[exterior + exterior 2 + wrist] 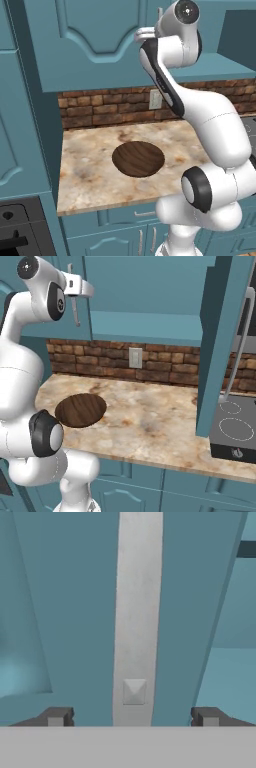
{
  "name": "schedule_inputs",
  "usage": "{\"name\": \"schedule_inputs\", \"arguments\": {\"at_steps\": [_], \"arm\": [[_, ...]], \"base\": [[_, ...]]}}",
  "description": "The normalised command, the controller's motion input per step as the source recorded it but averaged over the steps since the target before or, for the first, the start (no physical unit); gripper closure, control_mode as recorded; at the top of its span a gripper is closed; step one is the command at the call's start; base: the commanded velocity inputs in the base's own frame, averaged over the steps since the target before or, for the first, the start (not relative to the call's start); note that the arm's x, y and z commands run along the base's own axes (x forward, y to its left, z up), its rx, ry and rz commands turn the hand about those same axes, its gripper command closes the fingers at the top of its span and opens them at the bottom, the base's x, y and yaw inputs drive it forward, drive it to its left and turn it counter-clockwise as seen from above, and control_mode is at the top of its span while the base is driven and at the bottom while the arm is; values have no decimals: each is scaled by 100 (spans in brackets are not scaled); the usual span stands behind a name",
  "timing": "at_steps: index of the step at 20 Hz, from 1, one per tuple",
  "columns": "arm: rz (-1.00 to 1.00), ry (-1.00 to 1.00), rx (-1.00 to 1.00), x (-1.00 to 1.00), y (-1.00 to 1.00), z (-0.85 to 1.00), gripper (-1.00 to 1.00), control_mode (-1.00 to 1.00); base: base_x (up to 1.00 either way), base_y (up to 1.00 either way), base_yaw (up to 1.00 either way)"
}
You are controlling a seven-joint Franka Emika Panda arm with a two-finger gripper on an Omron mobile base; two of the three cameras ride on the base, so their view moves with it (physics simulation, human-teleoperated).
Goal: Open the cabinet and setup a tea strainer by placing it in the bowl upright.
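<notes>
The cabinet's left door [95, 30] is closed. Its right door [220, 346] stands swung out over the counter, with its long silver handle [241, 341] facing right. My gripper [132, 717] is raised at the left door's vertical silver handle [137, 612]. The bar runs between my two fingertips [57, 716] with a gap on each side, so the gripper is open around it. The hand [75, 287] sits high at the door's edge, also seen from the left base [147, 34]. The dark wooden board [138, 158] [80, 410] lies empty on the counter below. The tea strainer is out of view.
The marble counter [150, 421] runs along a brick wall with a white outlet [135, 357]. A cooktop [235, 431] lies to the right under the open door. A tall teal unit [25, 125] and a black oven [15, 225] close off the left.
</notes>
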Motion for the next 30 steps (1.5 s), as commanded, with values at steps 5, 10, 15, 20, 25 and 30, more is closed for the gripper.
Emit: {"name": "schedule_inputs", "arguments": {"at_steps": [5, 10, 15, 20, 25, 30], "arm": [[0, -3, 0, 20, 0, -6, -100, -100], [0, -8, 0, 22, 0, -18, 100, -100], [0, -9, 0, 20, 1, -12, 100, -100], [0, -5, 0, 11, 6, -1, 100, -100], [-2, 0, 0, -1, 2, 0, 100, -100], [-9, 0, 0, -22, 1, 0, 100, -100]], "base": [[0, 0, 0], [0, 0, 0], [0, 0, 0], [0, 0, 0], [0, 0, 0], [0, 0, 0]]}}
